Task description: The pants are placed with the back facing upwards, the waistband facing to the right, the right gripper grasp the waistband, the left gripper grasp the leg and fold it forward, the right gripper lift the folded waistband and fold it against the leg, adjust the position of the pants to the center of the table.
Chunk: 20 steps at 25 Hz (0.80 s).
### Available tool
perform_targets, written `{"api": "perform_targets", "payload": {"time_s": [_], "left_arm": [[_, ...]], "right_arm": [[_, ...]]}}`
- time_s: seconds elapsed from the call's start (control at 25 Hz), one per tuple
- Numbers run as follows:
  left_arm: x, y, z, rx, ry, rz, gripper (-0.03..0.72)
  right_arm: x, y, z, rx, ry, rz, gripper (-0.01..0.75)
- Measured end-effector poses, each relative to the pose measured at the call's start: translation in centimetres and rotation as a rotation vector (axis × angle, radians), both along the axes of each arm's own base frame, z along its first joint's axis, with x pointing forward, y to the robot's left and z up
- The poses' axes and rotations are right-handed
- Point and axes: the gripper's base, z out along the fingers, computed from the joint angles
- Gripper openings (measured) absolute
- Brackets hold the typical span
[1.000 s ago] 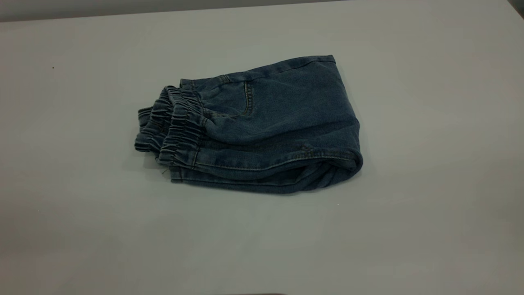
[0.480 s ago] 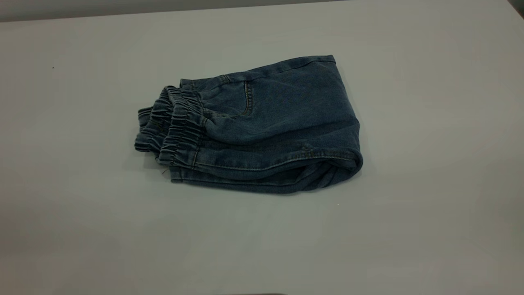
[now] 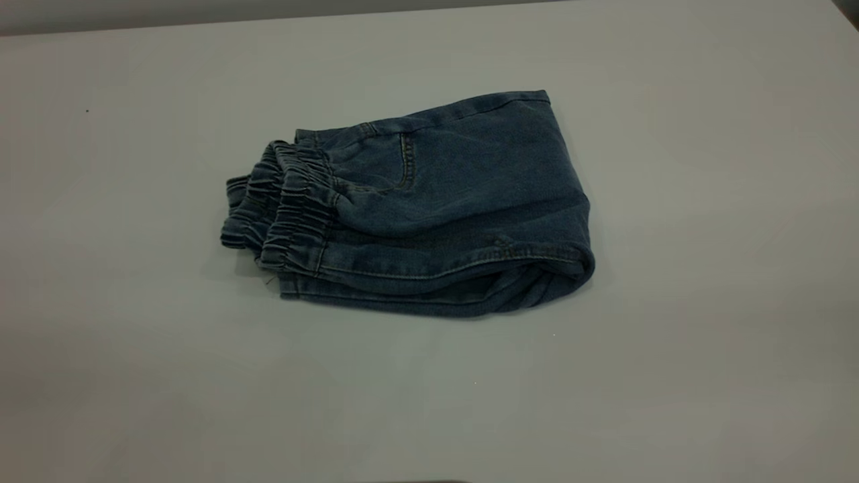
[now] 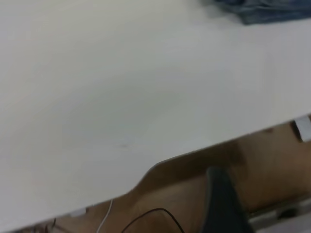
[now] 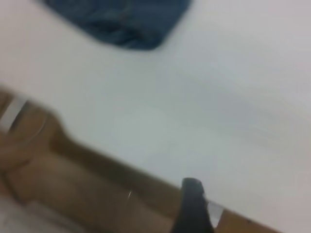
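Note:
The pants [image 3: 436,201] lie folded into a compact bundle near the middle of the white table [image 3: 704,349]. The gathered waistband [image 3: 285,211] lies at the bundle's left end in the exterior view, and a stitched hem runs along the near side. Neither arm appears in the exterior view. The left wrist view shows a corner of the pants [image 4: 265,9] far off, with the left gripper [image 4: 221,196] as a dark shape beyond the table edge. In the right wrist view the pants [image 5: 121,19] also lie far away, and the right gripper [image 5: 194,206] hangs over the table's edge.
Bare tabletop surrounds the bundle on all sides. In both wrist views the table's edge [image 4: 194,155] borders a brown floor, where thin cables [image 4: 146,216] lie.

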Motion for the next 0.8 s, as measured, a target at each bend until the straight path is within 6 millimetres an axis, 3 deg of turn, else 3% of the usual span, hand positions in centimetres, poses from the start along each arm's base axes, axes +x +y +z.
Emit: {"api": "perform_targets", "payload": {"time_s": [0.28,0.48,0.8], "left_arm": [[0.0,0.7,0.0,0.000,0.000,0.243,0.391],[-0.1,0.9,0.0,0.000,0.000,0.339,0.391],[-1.3,1.0,0.2,-0.016,-0.082,0.381,0.391]], "right_arm": [[-1.4,-1.0,0.3,0.031,-0.121,-0.290,0.475],[-3.1,-1.2,0.3,0.054,-0.231,-0.317,0.475],[-3.3,-1.2,0.2,0.057,-0.241,-0.316,0.475]]}}
